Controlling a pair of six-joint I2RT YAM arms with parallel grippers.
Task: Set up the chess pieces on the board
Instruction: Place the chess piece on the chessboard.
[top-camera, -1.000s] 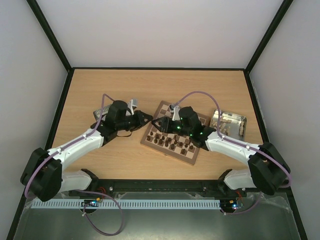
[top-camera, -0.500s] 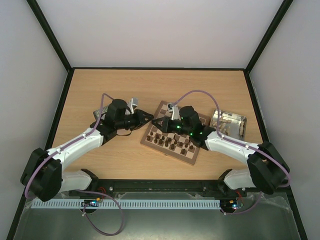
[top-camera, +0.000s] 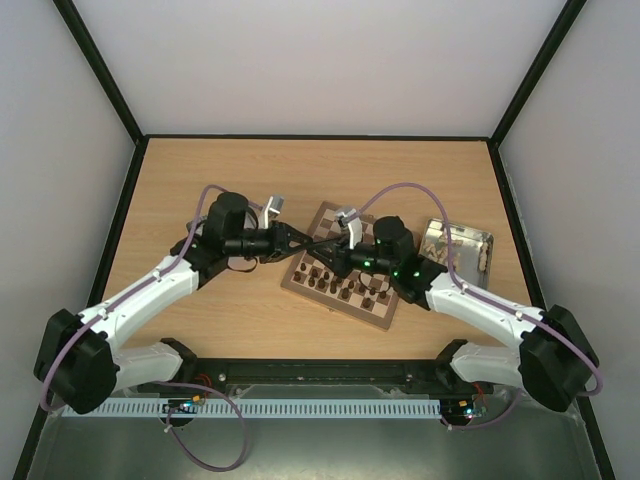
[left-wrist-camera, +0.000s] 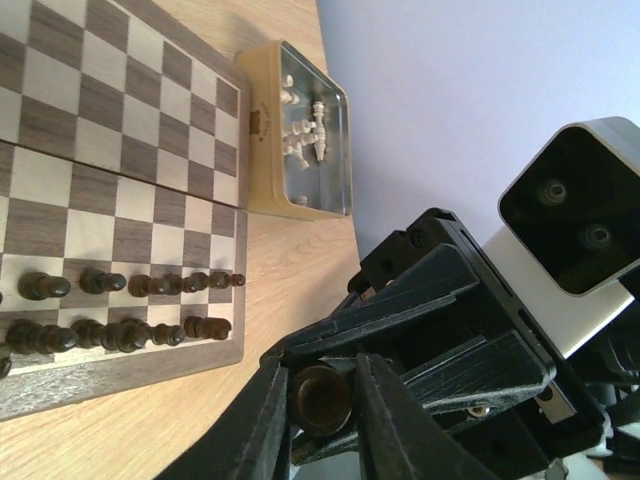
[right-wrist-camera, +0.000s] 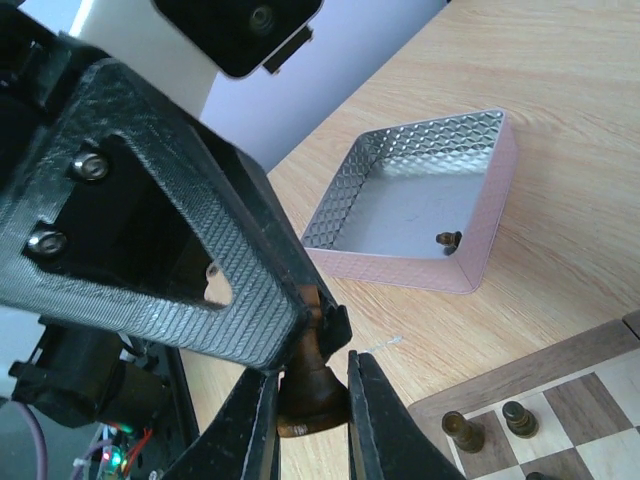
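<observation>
Filling the middle of the overhead frame, a wooden table (top-camera: 200, 180) is seen, and the board (top-camera: 322, 218) is laid on it just right of centre, turned at an angle. To the right of the board a metal tray (top-camera: 470, 232) is set with pale pieces inside. A second, grey tray (right-wrist-camera: 400, 268) is shown in the upper right of the right wrist view, with one small dark piece (right-wrist-camera: 449, 238) in its near corner.

The two arms are brought together from the lower corners of the overhead frame, and their tips meet over the board's upper-left edge. The left gripper (left-wrist-camera: 320, 385) is closed on a dark brown chessman (left-wrist-camera: 320, 398), whose round base is pressed between the two fingers at the bottom of the left wrist view. The right gripper (right-wrist-camera: 312, 385) is clamped on the same chessman, which is seen at the bottom centre of the right wrist view, raised off the table.

The other chess pieces (top-camera: 345, 285) are stood in two rows along the board's lower edge.
</observation>
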